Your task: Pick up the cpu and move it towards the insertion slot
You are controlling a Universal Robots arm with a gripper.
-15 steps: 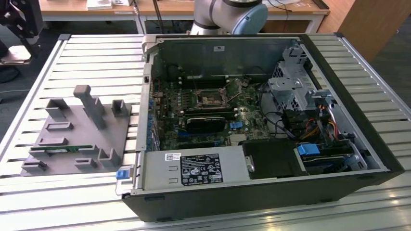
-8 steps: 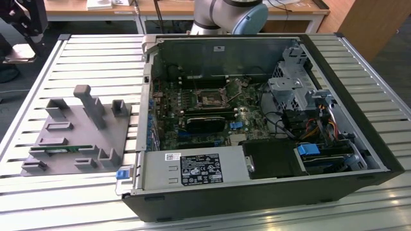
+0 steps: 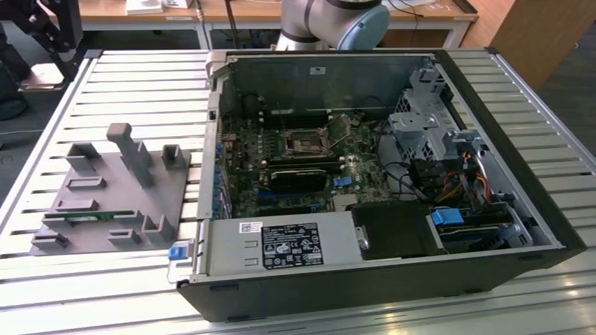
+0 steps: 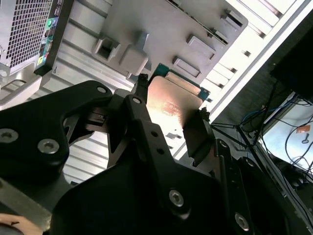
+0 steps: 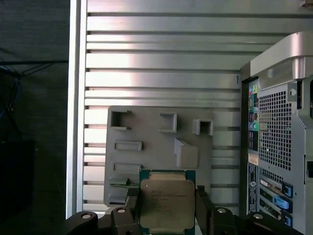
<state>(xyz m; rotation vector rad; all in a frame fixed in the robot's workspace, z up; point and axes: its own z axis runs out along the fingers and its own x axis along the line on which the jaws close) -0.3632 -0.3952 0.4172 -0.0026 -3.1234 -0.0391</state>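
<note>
A slatted table (image 3: 139, 77) carried an open case (image 3: 373, 289) and, at the exterior view's left, a grey fixture (image 3: 93, 188). The slot (image 3: 306, 142) lay on the board inside the case. In the first wrist view the gripper (image 5: 167, 209) was clamped on the cpu (image 5: 166, 196), above the fixture and well apart from the slot.

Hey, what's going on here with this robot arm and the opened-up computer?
The arm's gripper is shut on the cpu, holding it by two opposite edges. In both wrist views the chip hangs above the grey fixture on the slatted table, beside the computer case. The insertion slot inside the case has not been reached yet.
</note>
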